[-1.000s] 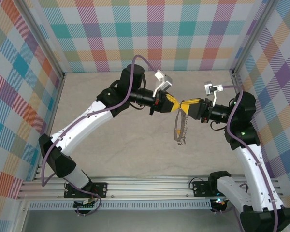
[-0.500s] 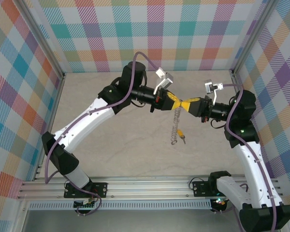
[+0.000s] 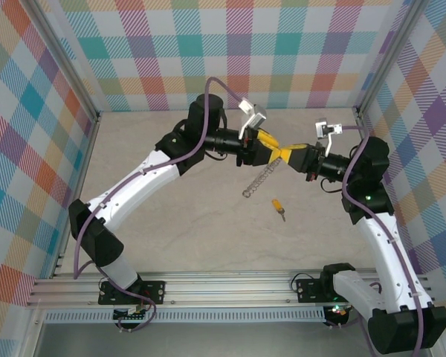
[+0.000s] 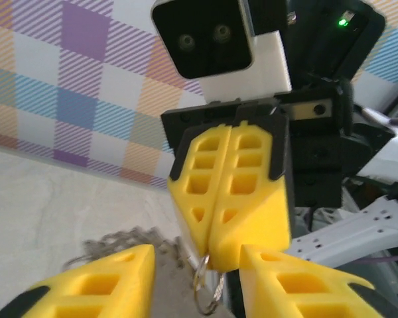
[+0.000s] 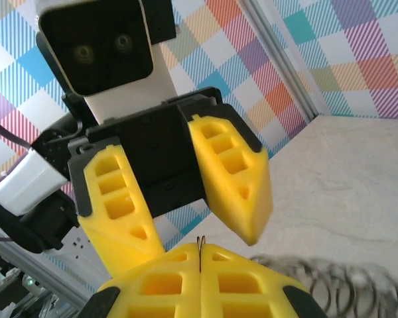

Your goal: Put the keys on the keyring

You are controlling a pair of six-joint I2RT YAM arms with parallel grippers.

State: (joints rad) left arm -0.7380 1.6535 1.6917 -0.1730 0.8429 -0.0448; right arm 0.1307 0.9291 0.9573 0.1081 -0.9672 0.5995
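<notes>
The keyring (image 3: 257, 181) hangs in mid-air, slanting down to the left as a chain of silvery loops. My right gripper (image 3: 284, 153) is shut on its upper end. A thin dark edge of the ring sticks up between the closed pads (image 5: 199, 246), and loops (image 5: 331, 281) trail off to the right. My left gripper (image 3: 273, 146) is open, its fingers (image 5: 233, 173) on either side of the right gripper's tip. In the left wrist view the left gripper (image 4: 198, 252) straddles that closed tip, under which one wire loop (image 4: 209, 291) hangs. The key (image 3: 279, 207), yellow-headed, lies on the table.
Both arms meet above the middle of the beige table (image 3: 171, 216). Checked walls (image 3: 230, 52) close in the back and both sides. An aluminium rail (image 3: 223, 286) runs along the near edge by the arm bases.
My left gripper has opened and the right has shut. The keyring has swung from hanging straight down to slanting left. The key now lies apart from it on the table.
</notes>
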